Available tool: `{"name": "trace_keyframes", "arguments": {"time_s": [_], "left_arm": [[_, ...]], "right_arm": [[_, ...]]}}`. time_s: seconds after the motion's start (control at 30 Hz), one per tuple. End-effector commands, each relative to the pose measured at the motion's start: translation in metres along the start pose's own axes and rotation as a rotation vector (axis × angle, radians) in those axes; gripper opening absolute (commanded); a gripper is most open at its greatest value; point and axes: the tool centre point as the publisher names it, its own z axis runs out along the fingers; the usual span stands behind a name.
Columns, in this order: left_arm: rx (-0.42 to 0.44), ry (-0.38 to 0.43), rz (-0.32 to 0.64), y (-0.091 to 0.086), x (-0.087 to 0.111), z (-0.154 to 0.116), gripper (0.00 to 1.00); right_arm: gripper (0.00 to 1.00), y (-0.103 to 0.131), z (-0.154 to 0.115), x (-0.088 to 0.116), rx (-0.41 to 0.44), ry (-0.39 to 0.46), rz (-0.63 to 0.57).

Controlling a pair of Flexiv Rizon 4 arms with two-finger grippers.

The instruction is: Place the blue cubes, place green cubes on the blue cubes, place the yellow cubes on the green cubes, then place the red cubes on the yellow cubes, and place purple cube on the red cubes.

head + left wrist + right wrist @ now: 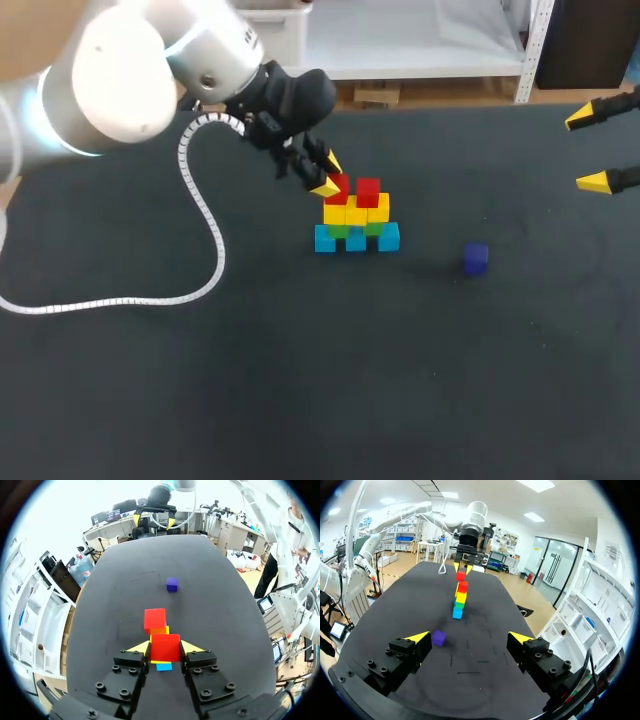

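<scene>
On the black table things are pretty far along, I'd say. Biggest thing in the head view is the left arm, coming in from the left and reaching to the middle, where the stack sits. The left gripper is at the top of that stack, on its left side. From its wrist view, both yellow tips press the sides of a red cube, so it looks closed on it. That cube seems to sit on the yellow row already, though I can't tell if it's fully down.

The right gripper hangs over the far right edge, well apart from everything, fingers spread wide with nothing between them.

Stack itself, bottom up:
- three blue cubes in a row on the table
- green cubes on those, I count two
- three yellow cubes on the green
- the other red cube on top, right beside the gripped one

So blue, green and yellow layers look done, and red is basically done once the left gripper lets go.

What's left is the purple cube. It lies alone on the table, right of the stack and on the right gripper's side, and needs to go on top of the two reds.
</scene>
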Motion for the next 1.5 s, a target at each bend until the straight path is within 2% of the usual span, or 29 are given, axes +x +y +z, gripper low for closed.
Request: {"name": "trace_keyframes", "arguments": {"time_s": [0.03,0.63,1.5], "left_arm": [[0.007,0.005,0.0,0.007,-0.001,0.002,0.0],[0.01,0.013,-0.01,0.012,-0.003,0.01,0.0],[-0.02,0.019,-0.03,0.011,-0.002,0.015,0.0]], "right_arm": [[1.0,0.0,0.0,0.0,0.001,-0.001,-0.001],[1.0,0.0,0.0,0.0,0.001,-0.001,-0.001],[1.0,0.0,0.0,0.0,0.001,-0.001,-0.001]]}}
